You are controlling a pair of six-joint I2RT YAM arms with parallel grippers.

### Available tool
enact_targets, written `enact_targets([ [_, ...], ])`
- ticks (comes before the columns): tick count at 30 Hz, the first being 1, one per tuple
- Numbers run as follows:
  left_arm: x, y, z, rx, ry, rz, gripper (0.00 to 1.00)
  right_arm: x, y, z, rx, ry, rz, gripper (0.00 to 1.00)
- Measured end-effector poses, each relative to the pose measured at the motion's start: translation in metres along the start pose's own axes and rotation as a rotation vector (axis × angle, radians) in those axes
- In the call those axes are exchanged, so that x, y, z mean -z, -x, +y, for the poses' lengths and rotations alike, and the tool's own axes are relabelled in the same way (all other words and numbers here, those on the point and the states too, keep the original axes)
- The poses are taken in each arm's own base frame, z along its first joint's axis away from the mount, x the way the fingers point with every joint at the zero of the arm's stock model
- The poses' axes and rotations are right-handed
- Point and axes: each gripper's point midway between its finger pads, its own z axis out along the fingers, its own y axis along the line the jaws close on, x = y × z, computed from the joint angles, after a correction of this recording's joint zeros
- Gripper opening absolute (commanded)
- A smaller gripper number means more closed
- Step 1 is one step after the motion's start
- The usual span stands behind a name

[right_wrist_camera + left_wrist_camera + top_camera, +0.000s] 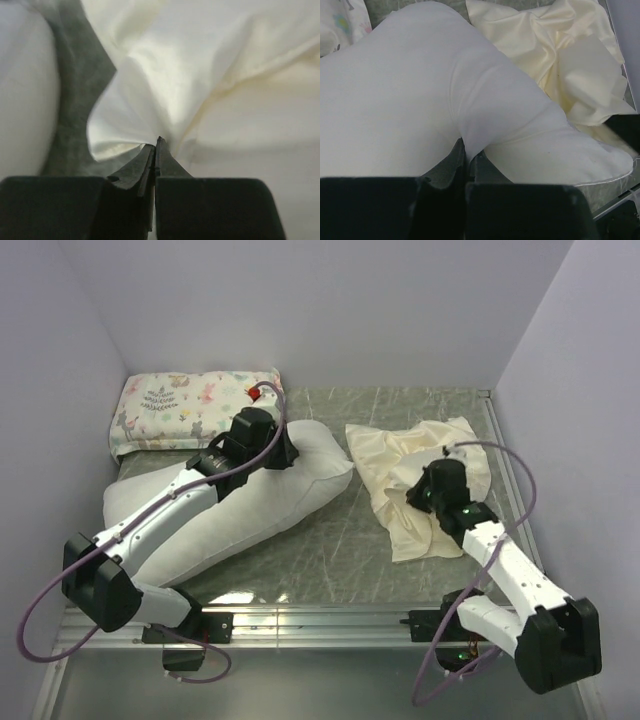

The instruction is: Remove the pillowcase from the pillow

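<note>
1. Pillow: lies on desk, left-centre. Long axis runs diagonal, near-left to far-right. Far-right corner points at the pillowcase.
2. Pillow look: plain white, matte, plump. Bare, no cover on it. Left wrist view shows a crease drawn toward the hand tips.
3. Pillowcase: crumpled heap on desk, right of centre, fully off the pillow. Long axis approx. far to near, leaning slightly near-right. Its far-left edge sits just beside the pillow's far-right corner. Right wrist view shows a strip of desk between the two.
4. Pillowcase look: cream, slight sheen, thin, many folds and wrinkles.
5. Left hand: on the pillow's far-right part, arm lying along the pillow. Jaws are together, w/ a fold of pillow fabric pinched at the tips.
6. Right hand: on the middle part of the pillowcase. Jaws are together, w/ cream fabric gathered and pinched at the tips.
7. Desk: grey-green, marbled pattern, metal rail along near edge.
8. Room: pale lilac walls on left, back and right sides.
9. Other item: small floral animal-print cushion at far-left corner, against the back wall.
</note>
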Motion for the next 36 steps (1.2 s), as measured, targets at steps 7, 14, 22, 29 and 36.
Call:
enact_targets([
  [7, -0.002, -0.001, -0.002, 0.005, -0.016, -0.001, 0.20, -0.032, -0.092, -0.046, 0.005, -0.109, 0.191, 0.10],
  [14, 0.025, 0.011, -0.007, -0.001, -0.052, -0.051, 0.76, -0.019, -0.046, -0.013, 0.022, -0.026, 0.110, 0.75],
  [22, 0.111, 0.056, -0.023, 0.009, -0.155, -0.253, 0.83, 0.057, 0.051, 0.050, 0.062, 0.173, -0.115, 0.91],
  [29, 0.156, 0.051, -0.010, 0.003, -0.159, -0.315, 0.84, 0.086, 0.060, 0.055, 0.094, 0.218, -0.147, 0.95],
  [36, 0.177, 0.013, 0.021, 0.006, -0.115, -0.324, 0.85, 0.082, 0.046, 0.052, 0.100, 0.233, -0.117, 0.96],
])
